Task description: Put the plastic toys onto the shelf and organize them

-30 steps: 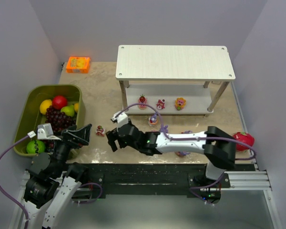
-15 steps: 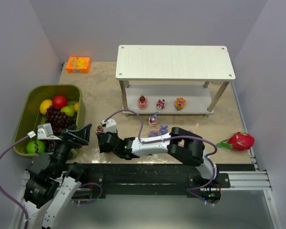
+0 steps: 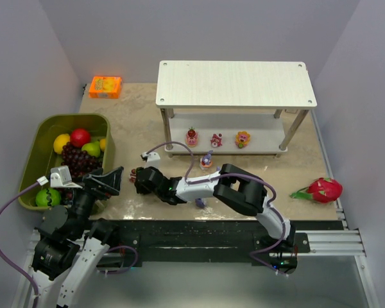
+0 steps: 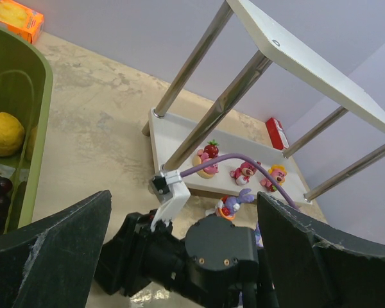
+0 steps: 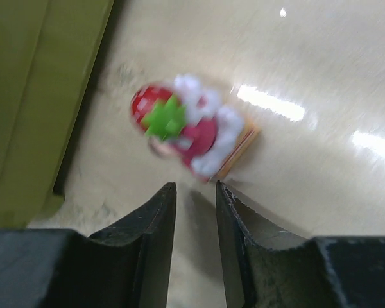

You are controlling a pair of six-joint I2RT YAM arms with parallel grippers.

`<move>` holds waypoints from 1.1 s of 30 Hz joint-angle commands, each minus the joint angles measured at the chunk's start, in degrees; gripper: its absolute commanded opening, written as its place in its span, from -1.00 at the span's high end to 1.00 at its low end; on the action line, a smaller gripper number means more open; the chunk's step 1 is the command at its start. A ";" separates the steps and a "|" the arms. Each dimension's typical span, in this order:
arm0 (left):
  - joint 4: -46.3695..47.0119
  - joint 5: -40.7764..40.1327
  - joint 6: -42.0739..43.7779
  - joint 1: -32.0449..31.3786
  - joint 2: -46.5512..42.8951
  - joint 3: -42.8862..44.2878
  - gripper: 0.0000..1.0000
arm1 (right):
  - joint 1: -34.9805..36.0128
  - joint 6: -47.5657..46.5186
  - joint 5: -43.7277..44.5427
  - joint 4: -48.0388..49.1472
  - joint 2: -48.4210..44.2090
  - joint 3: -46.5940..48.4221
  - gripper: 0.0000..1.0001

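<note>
A small red and pink cake-like toy (image 5: 187,136) with a green-leaved strawberry on top lies on the table near the green bin. My right gripper (image 5: 194,192) is just short of it. Its fingers have a narrow gap with nothing between them, and the toy lies beyond the tips. In the top view that right gripper (image 3: 137,177) reaches far left across the table. The shelf (image 3: 236,83) stands at the back, with three little toys (image 3: 216,139) on its lower board. A purple bunny (image 3: 206,159) stands on the table in front of it. My left gripper (image 4: 186,256) hangs wide open to the left of the right arm.
The olive-green bin (image 3: 40,142) with grapes, an apple and a lemon stands at the left, close to the cake toy. An orange box (image 3: 105,86) lies at the back left. A dragon fruit (image 3: 325,189) lies at the right edge. The right arm's purple cable (image 4: 244,159) arcs over the table.
The right arm has swung left from the table's middle to the cake toy beside the bin, and its jaws have narrowed. The left arm has not moved.
</note>
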 commanded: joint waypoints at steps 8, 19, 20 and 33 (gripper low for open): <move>0.24 -0.36 -0.46 0.39 -1.13 0.35 -0.99 | -5.30 1.38 1.93 3.05 0.53 -2.94 0.30; 0.15 -0.45 -0.37 0.39 -1.04 0.44 -0.99 | -3.46 -15.46 1.31 -8.71 -2.28 2.75 -0.22; 0.24 -0.54 -0.37 0.39 -1.04 0.44 -0.99 | -2.59 -17.24 1.58 -10.55 -2.72 3.03 -0.29; 0.24 -0.63 -0.55 0.39 -1.04 0.44 -0.99 | -2.49 -34.39 -4.92 4.62 -9.05 -4.97 -0.56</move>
